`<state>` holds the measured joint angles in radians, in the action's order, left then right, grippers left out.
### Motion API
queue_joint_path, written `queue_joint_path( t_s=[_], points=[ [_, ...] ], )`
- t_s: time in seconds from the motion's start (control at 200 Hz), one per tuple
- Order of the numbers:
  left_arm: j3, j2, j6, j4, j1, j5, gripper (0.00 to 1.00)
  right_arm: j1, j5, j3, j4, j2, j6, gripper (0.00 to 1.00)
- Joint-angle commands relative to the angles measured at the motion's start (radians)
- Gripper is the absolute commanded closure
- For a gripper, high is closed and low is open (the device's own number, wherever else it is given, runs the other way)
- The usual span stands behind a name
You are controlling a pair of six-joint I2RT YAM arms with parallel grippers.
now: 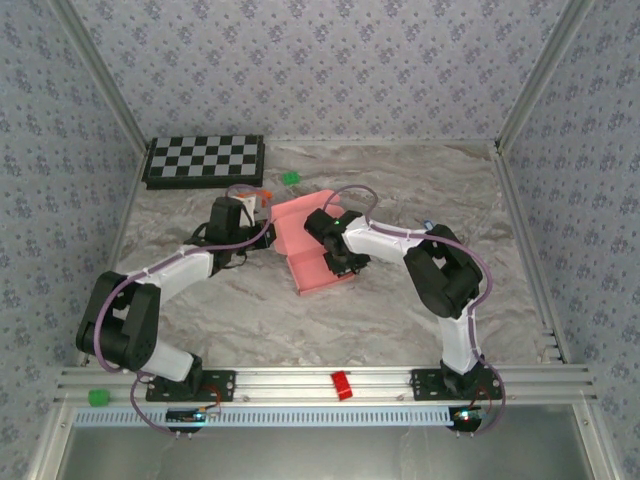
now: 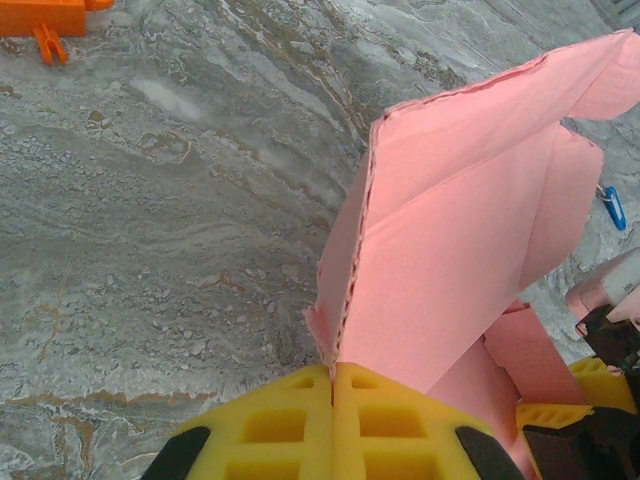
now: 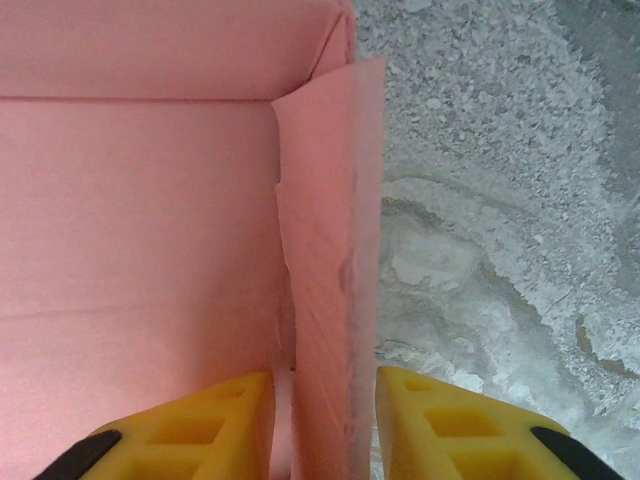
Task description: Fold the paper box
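Left gripper (image 2: 333, 372) is clamped tight on a raised flap of the paper box (image 1: 303, 232), which sits between both grippers. Right gripper (image 3: 325, 385) straddles a side wall, jaws parted, not gripping. Step: erecting walls. Next, judged: press that wall upright and tuck it.

Paper box (image 1: 295, 235): plain pink, no print.
Surface (image 1: 400, 330): grey-beige with marbled veining.
Checkerboard (image 1: 205, 160): black and white squares, black rim.
Left gripper (image 2: 332, 372) and right gripper (image 3: 325, 385): yellow with black.
Walls (image 1: 320, 60): pale grey-blue with a floral repeat.
Orange piece (image 2: 40, 18), green piece (image 1: 291, 178), red block (image 1: 342, 384).
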<state>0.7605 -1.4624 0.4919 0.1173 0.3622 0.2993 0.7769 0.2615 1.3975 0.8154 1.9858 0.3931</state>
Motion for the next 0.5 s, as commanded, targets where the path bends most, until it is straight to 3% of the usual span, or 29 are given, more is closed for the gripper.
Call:
queue_joint_path(
  t_s=[0.0,0.345,0.495],
  points=[
    [0.036,-0.014,0.004,0.025,0.003,0.015,1.0,-0.005,-0.007,0.024,0.012,-0.037,0.026,0.63],
    [0.058,-0.046,0.014,0.077,0.004,0.075,1.0,-0.011,0.009,-0.014,-0.027,-0.093,0.056,0.56],
    [0.071,-0.064,0.023,0.097,0.004,0.098,0.94,-0.018,0.006,-0.041,-0.046,-0.127,0.064,0.54]
  ],
)
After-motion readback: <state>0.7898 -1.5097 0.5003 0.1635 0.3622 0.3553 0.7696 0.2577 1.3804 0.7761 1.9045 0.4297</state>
